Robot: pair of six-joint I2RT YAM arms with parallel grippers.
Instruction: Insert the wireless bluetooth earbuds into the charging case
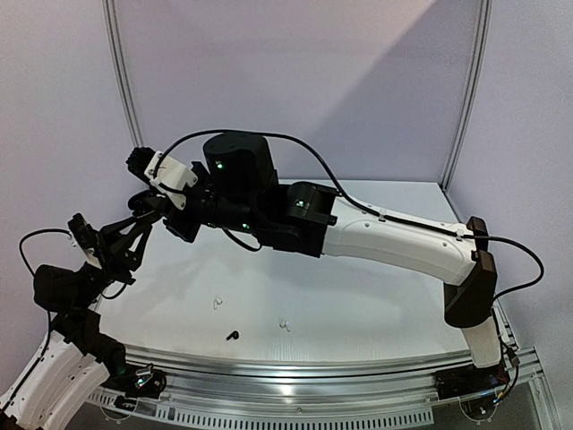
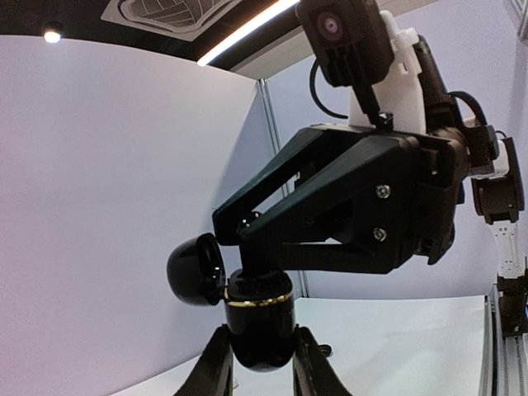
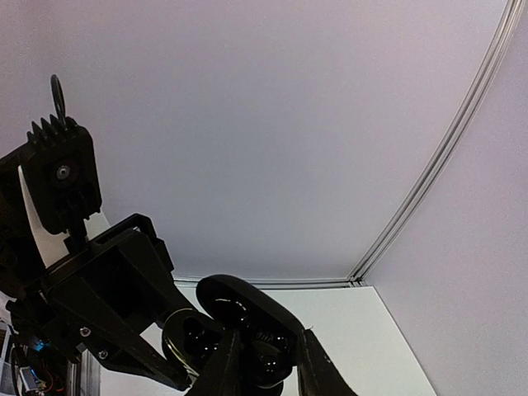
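With the left gripper (image 2: 262, 363) clamped on the open charging case (image 2: 260, 318) and the right gripper (image 3: 268, 365) part open at its rim, the loose earbuds (image 1: 233, 336) lie on the table (image 1: 376, 305) well below both hands, toward the robot.

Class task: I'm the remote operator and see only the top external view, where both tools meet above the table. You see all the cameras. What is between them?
Observer: The left wrist view shows the left tool clamping a glossy black rounded charging case with a gold band.
Operator: Is its lid shut?
Observer: No, the domed black lid hangs open to one side of the case.
Operator: And the right tool?
Observer: Its own wrist view shows its fingers part open at the same case.
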